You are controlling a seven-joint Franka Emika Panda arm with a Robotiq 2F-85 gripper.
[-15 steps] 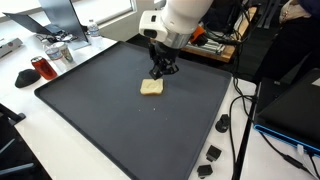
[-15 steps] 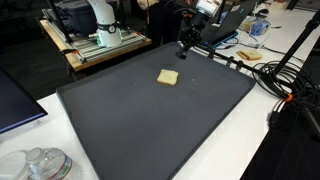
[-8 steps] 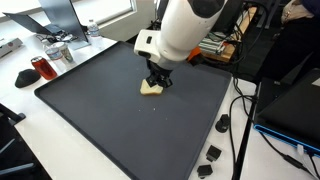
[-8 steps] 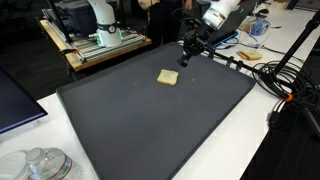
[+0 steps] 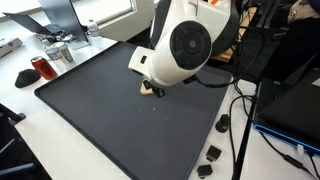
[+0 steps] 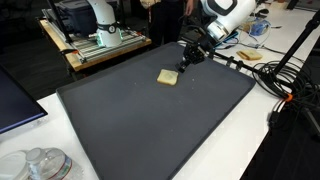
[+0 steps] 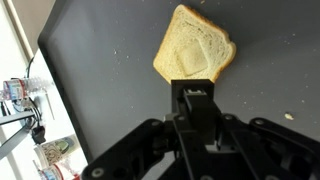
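A slice of toast (image 7: 195, 45) lies flat on the black mat (image 7: 100, 110); it also shows in an exterior view (image 6: 168, 77). My gripper (image 7: 195, 97) is nearly shut, its two fingers slightly apart with nothing between them, tips just short of the toast's near edge. In an exterior view the gripper (image 6: 187, 58) hangs low over the mat (image 6: 150, 120), just beyond the toast. In an exterior view the arm's round white body (image 5: 185, 50) hides the gripper and most of the toast (image 5: 147, 90); only a corner shows.
A red drink can and plastic bottles (image 5: 58, 52) stand off the mat's corner. Small black parts (image 5: 213, 153) and cables lie beside the mat. Plastic bottles (image 6: 40, 163), a laptop (image 6: 15, 100) and a cluttered bench (image 6: 100, 40) surround the mat.
The arm has swung down and over the toast, and its body now covers most of the slice in an exterior view. The toast has not moved.
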